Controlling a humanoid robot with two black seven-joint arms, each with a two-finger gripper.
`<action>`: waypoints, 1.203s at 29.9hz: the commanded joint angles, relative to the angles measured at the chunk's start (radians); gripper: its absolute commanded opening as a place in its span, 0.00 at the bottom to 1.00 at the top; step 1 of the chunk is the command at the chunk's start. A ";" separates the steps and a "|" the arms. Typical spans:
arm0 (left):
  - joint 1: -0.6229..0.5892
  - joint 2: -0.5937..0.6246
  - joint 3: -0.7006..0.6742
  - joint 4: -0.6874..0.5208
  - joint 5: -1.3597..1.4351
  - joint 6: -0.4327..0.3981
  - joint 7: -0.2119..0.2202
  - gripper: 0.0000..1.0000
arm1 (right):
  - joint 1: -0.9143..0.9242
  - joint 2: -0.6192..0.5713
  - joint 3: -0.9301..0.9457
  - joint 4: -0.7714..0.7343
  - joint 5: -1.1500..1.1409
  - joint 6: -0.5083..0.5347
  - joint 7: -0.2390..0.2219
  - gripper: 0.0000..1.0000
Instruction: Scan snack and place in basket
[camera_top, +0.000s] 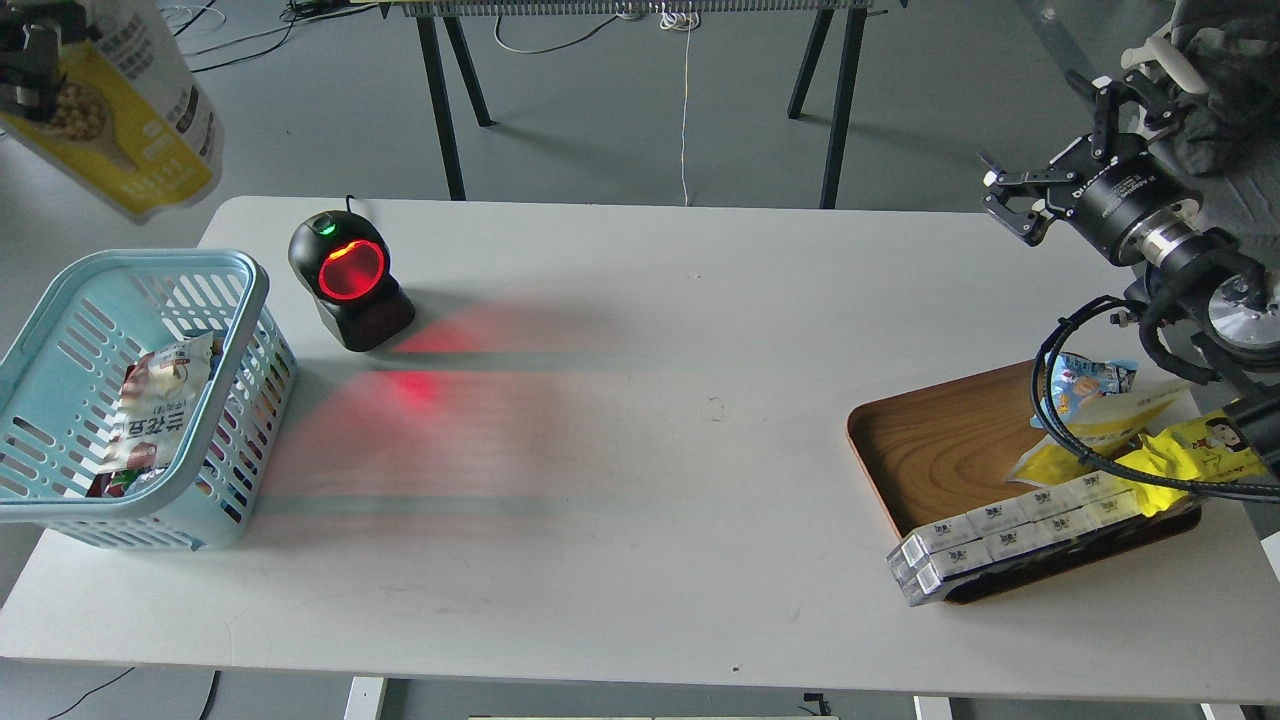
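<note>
The snack (125, 120), a yellow-and-white pouch with a picture of beige nuts, hangs in the air at the top left, above and behind the light blue basket (245, 300). Only a dark bit of my left gripper (28, 58) shows at the frame's top-left corner, shut on the pouch's left side. The basket stands at the table's left edge and holds another snack packet (155, 410). My right gripper (1012, 205) is open and empty, up over the table's far right edge.
A black scanner (350, 280) with a glowing red window stands right of the basket and throws red light on the table. A brown wooden tray (930, 450) at the right holds white boxes (1010, 535), a yellow wrapper (1200, 450) and a blue packet (1085, 385).
</note>
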 joint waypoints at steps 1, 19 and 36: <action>0.000 0.076 0.167 0.010 -0.001 0.130 -0.032 0.01 | -0.002 0.002 0.000 0.000 0.000 0.000 0.000 0.98; 0.000 0.116 0.649 0.040 -0.018 0.460 -0.062 0.01 | -0.005 0.002 -0.002 0.006 0.000 -0.001 -0.002 0.98; 0.000 0.095 0.698 0.114 -0.055 0.494 -0.065 0.71 | 0.014 0.009 0.015 0.006 0.000 -0.014 0.000 0.98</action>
